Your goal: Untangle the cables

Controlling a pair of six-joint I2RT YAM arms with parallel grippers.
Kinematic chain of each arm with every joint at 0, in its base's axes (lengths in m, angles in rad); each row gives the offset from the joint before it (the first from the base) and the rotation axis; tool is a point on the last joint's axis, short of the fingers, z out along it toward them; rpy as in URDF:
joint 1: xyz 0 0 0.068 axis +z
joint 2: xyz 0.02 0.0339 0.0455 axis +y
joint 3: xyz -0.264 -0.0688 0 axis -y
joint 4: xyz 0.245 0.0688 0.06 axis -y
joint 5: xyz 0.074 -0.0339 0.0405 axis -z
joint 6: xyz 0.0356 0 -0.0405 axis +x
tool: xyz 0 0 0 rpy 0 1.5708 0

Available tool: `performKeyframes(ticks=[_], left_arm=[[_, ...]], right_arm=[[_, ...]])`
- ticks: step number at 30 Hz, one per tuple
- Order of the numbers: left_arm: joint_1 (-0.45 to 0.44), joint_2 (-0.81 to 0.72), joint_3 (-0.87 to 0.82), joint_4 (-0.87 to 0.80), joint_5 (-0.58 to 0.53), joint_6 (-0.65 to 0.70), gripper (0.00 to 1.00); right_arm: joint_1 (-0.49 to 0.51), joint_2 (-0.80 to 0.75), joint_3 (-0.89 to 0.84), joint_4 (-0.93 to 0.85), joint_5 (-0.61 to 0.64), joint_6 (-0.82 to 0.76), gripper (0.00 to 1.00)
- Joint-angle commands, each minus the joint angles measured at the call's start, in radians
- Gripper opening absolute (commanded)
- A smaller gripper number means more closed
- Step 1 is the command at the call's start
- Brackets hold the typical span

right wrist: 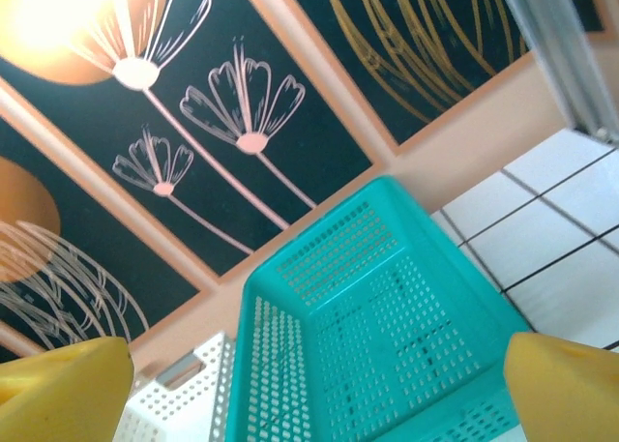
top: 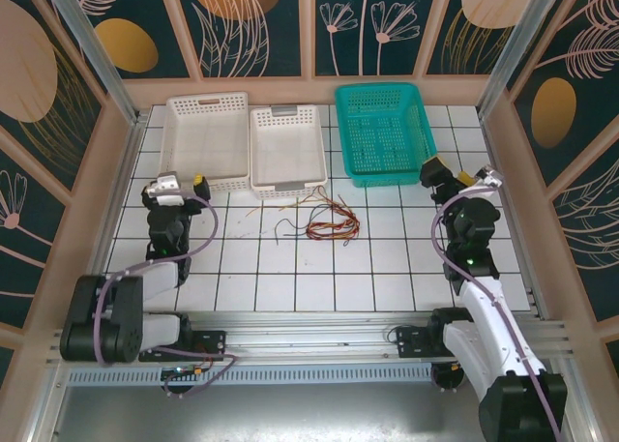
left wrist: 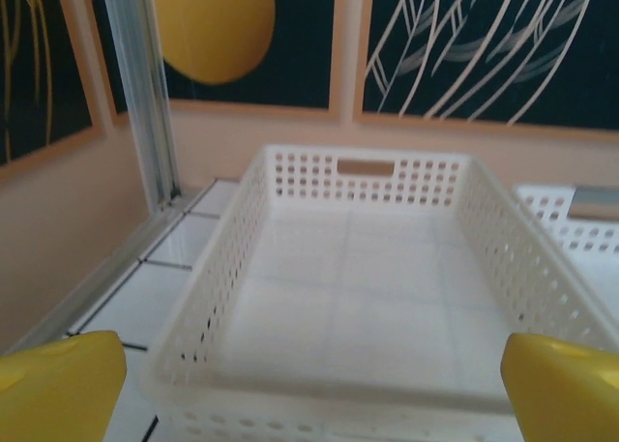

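Where the white-tiled bench [top: 387, 278] spreads inside its patterned walls, we see the left arm [top: 116, 311] folded at the near left corner and the right arm [top: 488, 316] reaching up along the right side. Three baskets line the far edge. The teal basket [top: 384, 132] stands furthest right. The left white basket [top: 206, 140] and the middle white basket [top: 287, 147] sit side by side to its left.

We find the left tool [top: 198, 184] just beside the near edge of the left white basket and facing into it. Its jaws are spread wide with nothing between them, and its yellow fingertips [left wrist: 58, 389] sit at the two lower corners of the left wrist view. The right tool [top: 447, 174] hangs near the teal basket's near right corner. It is also spread wide and holding nothing, with its fingertips [right wrist: 63, 389] framing that basket in the right wrist view.

The cables [top: 324, 221] lie in a loose tangle on the tiles near the bench's centre, just in front of the middle white basket. They are between the two arms and well apart from both tools. Red, orange-yellow and dark strands cross one another, and a few thin ends trail off to the left.
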Motion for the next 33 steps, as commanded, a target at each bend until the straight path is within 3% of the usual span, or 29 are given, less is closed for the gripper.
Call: performKeyframes(ticks=[1,5,10,16,24,28,33], left_arm=[[0.005,-0.113,0.061,-0.257,-0.051,-0.100,0.99],[0.005,-0.168,0.178,-0.534,-0.053,-0.230,0.99],[0.004,-0.248,0.196,-0.601,0.082,-0.423,0.99],[0.004,-0.387,0.156,-0.735,0.048,-0.742,0.99],[0.005,-0.418,0.182,-0.816,0.181,-0.710,0.99],[-0.005,-0.430,0.168,-0.827,0.232,-0.717,0.94],[-0.092,-0.411,0.168,-0.880,0.193,-0.697,0.94]], right_arm=[[0.001,0.037,0.033,-0.012,-0.085,0.038,0.99],[0.028,0.071,0.040,-0.028,-0.101,0.013,0.99],[0.104,0.102,0.058,-0.069,-0.065,-0.037,0.99],[0.164,0.127,0.076,-0.086,-0.056,-0.073,0.99],[0.249,0.267,0.143,-0.135,-0.087,-0.102,0.99],[0.327,0.325,0.159,-0.130,-0.074,-0.131,0.99],[0.416,0.401,0.211,-0.172,-0.015,-0.174,0.99]])
